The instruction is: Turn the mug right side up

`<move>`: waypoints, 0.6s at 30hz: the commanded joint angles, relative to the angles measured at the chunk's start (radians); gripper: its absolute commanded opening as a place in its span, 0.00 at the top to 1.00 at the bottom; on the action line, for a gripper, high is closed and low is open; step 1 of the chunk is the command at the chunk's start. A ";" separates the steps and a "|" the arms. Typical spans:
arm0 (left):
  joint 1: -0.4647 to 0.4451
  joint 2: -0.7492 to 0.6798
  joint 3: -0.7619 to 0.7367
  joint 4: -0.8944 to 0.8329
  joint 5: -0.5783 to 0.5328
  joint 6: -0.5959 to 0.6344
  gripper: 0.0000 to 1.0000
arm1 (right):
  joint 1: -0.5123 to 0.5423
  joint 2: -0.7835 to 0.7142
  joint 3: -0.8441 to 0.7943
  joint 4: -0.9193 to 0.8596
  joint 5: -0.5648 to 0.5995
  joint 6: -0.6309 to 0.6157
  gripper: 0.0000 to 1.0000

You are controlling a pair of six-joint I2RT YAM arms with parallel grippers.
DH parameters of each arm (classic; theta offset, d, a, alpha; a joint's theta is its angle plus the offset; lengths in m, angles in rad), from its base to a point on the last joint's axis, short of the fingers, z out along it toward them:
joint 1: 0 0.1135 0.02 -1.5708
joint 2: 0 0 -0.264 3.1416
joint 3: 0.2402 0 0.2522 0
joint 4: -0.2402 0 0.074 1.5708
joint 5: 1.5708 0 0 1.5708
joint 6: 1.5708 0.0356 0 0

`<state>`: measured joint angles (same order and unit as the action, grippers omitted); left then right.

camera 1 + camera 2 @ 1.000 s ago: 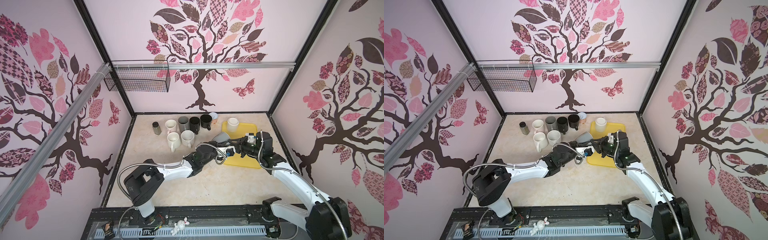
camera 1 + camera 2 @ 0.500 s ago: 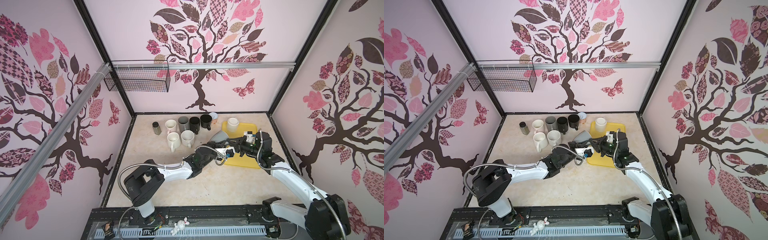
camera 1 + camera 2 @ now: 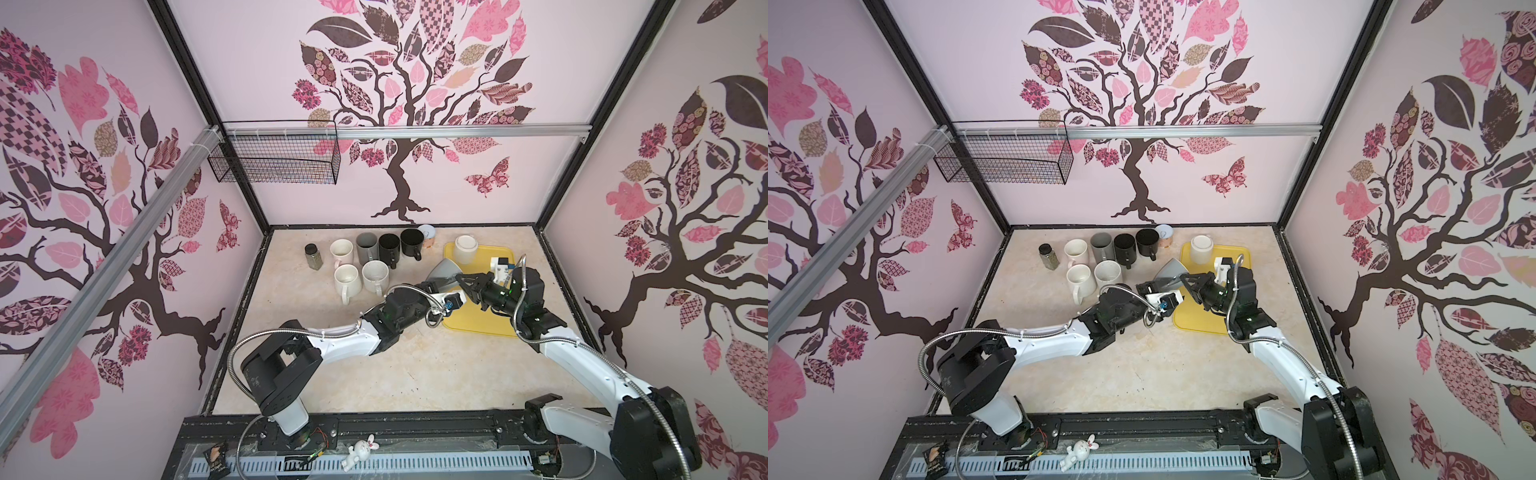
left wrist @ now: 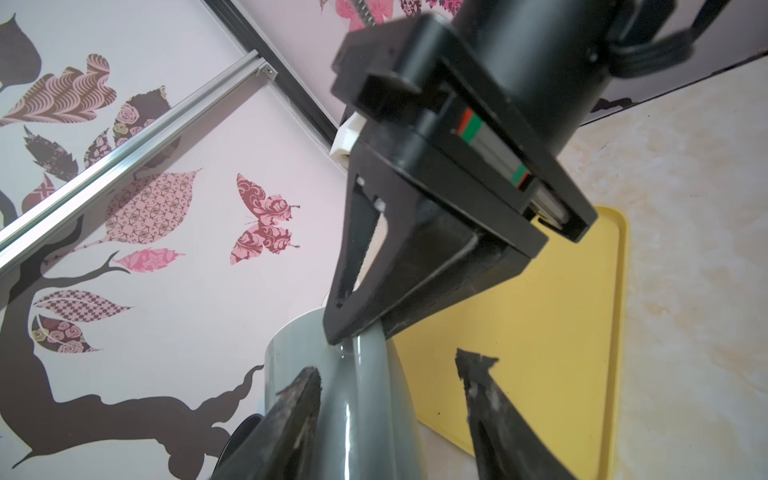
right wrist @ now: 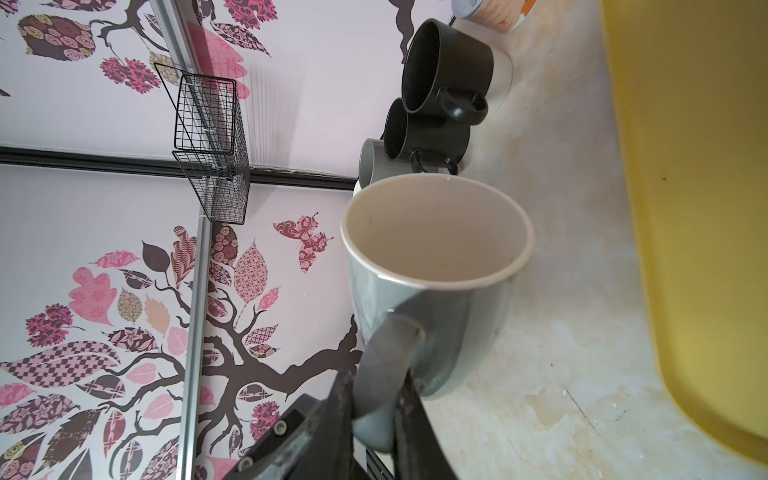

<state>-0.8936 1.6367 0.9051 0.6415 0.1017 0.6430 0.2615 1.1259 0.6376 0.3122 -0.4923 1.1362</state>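
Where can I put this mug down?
Bare table between the yellow tray and the front rail would take the grey mug; so would the tray's near half, a white cup standing only at its far corner. Crowded: the mug cluster, back left.

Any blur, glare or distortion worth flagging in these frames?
Left wrist view: the right gripper looms close and soft, and a glare streak runs down the mug. Right wrist view: mug rim sharp, its fingers blurred. Both top views: wide-angle stretch at the edges, even light.
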 commanded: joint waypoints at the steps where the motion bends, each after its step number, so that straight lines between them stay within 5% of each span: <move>1: 0.026 -0.082 -0.046 -0.002 0.076 -0.138 0.41 | 0.013 0.001 0.055 0.103 0.032 -0.134 1.00; 9: 0.163 -0.301 -0.158 -0.088 0.191 -0.463 0.42 | 0.107 0.174 0.180 0.062 0.068 -0.467 1.00; 15: 0.293 -0.430 -0.097 -0.499 0.241 -0.651 0.38 | 0.192 0.268 0.191 0.159 0.121 -0.653 1.00; 18: 0.376 -0.442 -0.088 -0.549 0.334 -0.810 0.37 | 0.235 0.310 0.198 0.188 0.154 -0.778 1.00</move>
<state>-0.5697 1.1995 0.7742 0.2550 0.3416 0.0235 0.4709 1.4071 0.7799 0.3683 -0.3752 0.5278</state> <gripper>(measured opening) 0.625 0.161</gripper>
